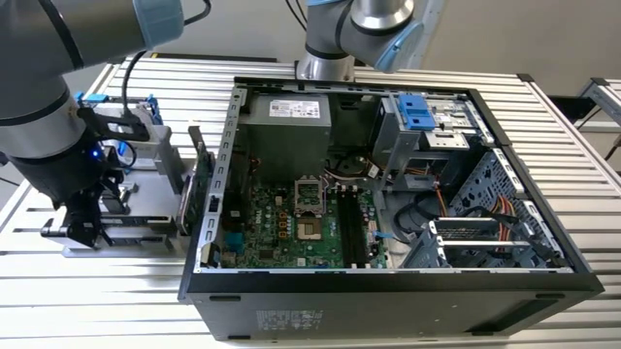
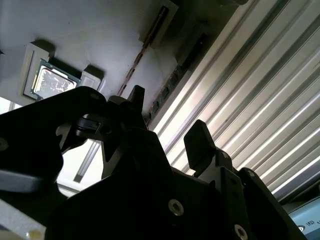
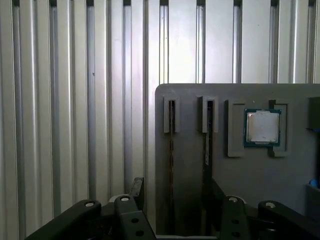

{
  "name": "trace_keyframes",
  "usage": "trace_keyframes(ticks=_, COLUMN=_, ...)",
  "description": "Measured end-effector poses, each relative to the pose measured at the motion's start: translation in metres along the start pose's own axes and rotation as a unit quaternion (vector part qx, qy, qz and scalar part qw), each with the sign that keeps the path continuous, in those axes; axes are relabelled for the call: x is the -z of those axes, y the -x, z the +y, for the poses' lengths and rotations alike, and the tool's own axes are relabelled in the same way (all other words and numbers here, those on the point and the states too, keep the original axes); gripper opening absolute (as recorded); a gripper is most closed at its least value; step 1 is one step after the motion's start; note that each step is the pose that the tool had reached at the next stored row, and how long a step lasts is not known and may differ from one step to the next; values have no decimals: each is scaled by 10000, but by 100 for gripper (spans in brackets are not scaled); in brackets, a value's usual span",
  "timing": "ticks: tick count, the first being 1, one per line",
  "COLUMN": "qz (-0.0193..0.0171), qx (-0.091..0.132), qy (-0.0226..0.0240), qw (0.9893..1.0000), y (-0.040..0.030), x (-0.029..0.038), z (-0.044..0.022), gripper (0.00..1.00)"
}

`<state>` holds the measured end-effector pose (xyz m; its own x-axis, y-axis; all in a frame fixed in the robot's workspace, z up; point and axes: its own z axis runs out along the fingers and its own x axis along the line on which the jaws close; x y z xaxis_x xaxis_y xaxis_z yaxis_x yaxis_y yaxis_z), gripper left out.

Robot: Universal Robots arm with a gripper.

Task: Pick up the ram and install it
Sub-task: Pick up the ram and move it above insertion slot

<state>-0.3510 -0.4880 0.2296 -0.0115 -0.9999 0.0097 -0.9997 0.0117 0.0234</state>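
The ram (image 3: 171, 150) stands on edge in the slot nearest the gray holder tray's (image 3: 250, 190) side edge, with its long axis parallel to that edge. The gripper (image 3: 176, 192) is over it, fingers spread and holding nothing, straddling the ram's thin dimension.

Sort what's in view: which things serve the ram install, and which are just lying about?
In the job: ram on edge in the grey tray; open gripper near it; open computer case.
Lying about: square silver chip; ribbed table.
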Motion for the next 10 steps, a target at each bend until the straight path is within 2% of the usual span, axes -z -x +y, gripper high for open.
trace_keyframes(ticks=10, qz=0, qx=0, qy=0, qw=10000, y=-41, x=-46, z=-1, gripper=100)
